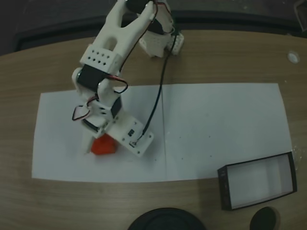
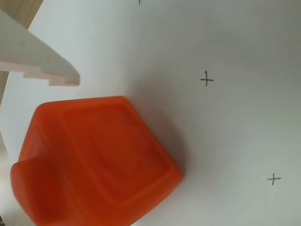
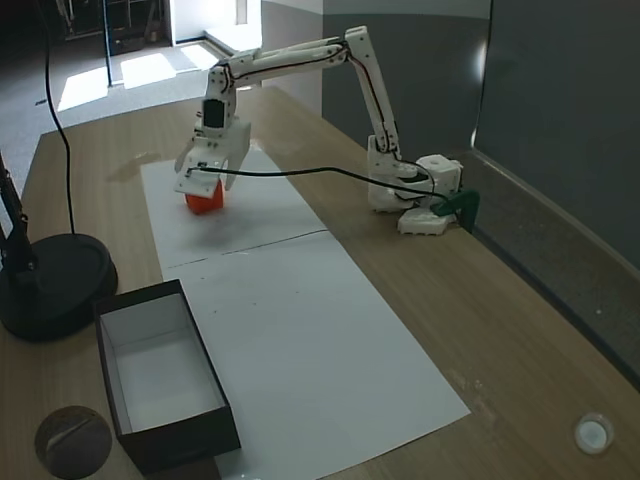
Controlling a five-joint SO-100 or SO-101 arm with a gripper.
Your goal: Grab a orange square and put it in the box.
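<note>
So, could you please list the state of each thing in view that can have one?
orange square: on the white paper, outside the box, not visibly lifted
box: open-topped, nothing inside, upright at the paper's edge
end effector: lowered right at the orange square; open
arm: stretched out from its base over the paper
</note>
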